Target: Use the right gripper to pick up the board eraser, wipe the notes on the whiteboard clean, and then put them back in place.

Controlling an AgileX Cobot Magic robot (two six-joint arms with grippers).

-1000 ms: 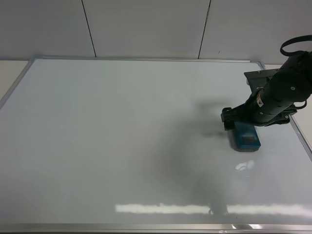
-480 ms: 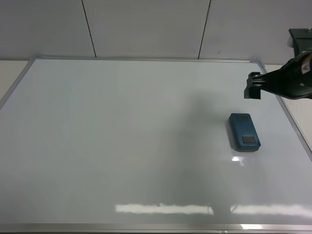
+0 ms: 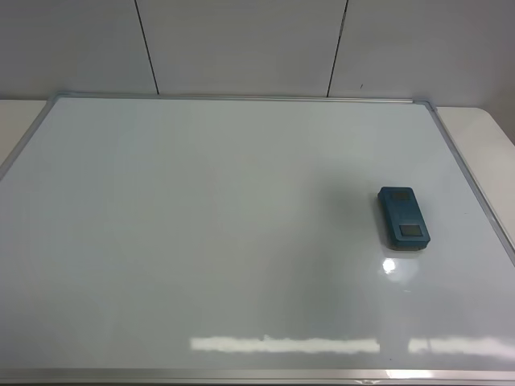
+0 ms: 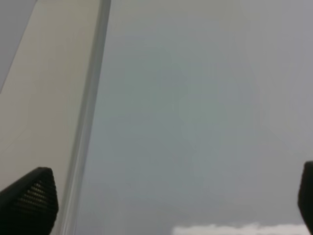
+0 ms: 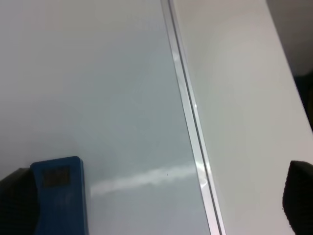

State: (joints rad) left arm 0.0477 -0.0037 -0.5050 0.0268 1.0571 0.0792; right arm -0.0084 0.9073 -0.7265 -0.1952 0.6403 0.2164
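Observation:
The board eraser [image 3: 403,217], a teal-blue block with two darker patches on top, lies flat on the right part of the whiteboard [image 3: 201,241], apart from any gripper. No notes show on the board; its surface looks blank. Neither arm shows in the exterior high view. In the right wrist view my right gripper [image 5: 156,203] is open and empty above the board's right frame, with the eraser [image 5: 61,196] lying on the board beside one fingertip [image 5: 14,198]. In the left wrist view my left gripper [image 4: 166,208] is open and empty above the board's left edge.
The whiteboard's silver frame [image 3: 475,189] borders a pale tabletop [image 3: 491,133] on the right and also on the left [image 3: 16,121]. A panelled wall [image 3: 241,44] stands behind. Light glare lies along the board's front part [image 3: 282,344].
My right gripper let go of the eraser, rose and drew back to the right, out of the exterior high view. The eraser stays where it was set down.

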